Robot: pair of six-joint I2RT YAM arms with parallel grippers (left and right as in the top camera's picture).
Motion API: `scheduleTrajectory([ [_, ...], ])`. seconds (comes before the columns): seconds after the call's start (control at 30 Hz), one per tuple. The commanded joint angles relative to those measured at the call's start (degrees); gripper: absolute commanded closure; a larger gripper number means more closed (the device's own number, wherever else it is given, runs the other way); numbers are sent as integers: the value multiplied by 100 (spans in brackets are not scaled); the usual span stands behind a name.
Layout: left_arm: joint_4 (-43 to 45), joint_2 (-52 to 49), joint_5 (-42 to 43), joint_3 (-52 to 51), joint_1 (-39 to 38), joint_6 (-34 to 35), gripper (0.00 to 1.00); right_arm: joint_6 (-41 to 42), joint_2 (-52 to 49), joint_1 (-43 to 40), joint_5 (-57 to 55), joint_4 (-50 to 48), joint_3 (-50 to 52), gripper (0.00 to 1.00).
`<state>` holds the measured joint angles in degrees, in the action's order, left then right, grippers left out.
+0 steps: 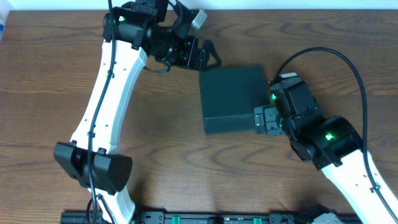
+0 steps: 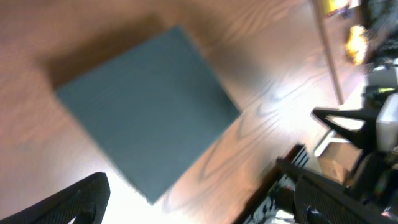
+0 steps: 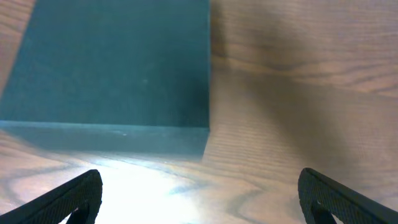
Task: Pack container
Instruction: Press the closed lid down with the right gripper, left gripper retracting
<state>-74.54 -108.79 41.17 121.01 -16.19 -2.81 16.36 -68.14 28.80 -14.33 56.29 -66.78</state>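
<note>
The container is a dark teal-green square box lying closed and flat in the middle of the wooden table. My left gripper hovers just beyond its far left corner, open and holding nothing. In the left wrist view the container lies ahead of the spread fingers, with the left gripper above bare wood. My right gripper is open at the box's near right corner. The right wrist view shows the container up left, the right gripper over wood, and nothing between the fingers.
A black rail runs along the table's front edge. In the left wrist view the table edge shows at the right, with yellow items beyond it and the right arm blurred. Brown wood surrounds the box.
</note>
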Motion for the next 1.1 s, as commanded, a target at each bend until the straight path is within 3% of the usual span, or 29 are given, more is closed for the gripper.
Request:
scheduleTrajectory([
  [0.0,-387,170,-704,120,-4,-2,4,98,26,44,125,-94,15,1],
  [0.33,-1263,846,-1915,85,-140,-125,4,76,-914,44,66,-560,17,1],
  [0.53,-1399,1602,-2924,-260,-223,234,4,177,-1692,42,63,-914,17,1],
  [0.7,-881,2538,-3569,-1462,-380,634,4,208,-1781,42,61,-1069,15,1],
  [1.07,1021,4498,-3593,-4830,-748,1117,4,205,-1821,39,-267,-1182,83,1],
])
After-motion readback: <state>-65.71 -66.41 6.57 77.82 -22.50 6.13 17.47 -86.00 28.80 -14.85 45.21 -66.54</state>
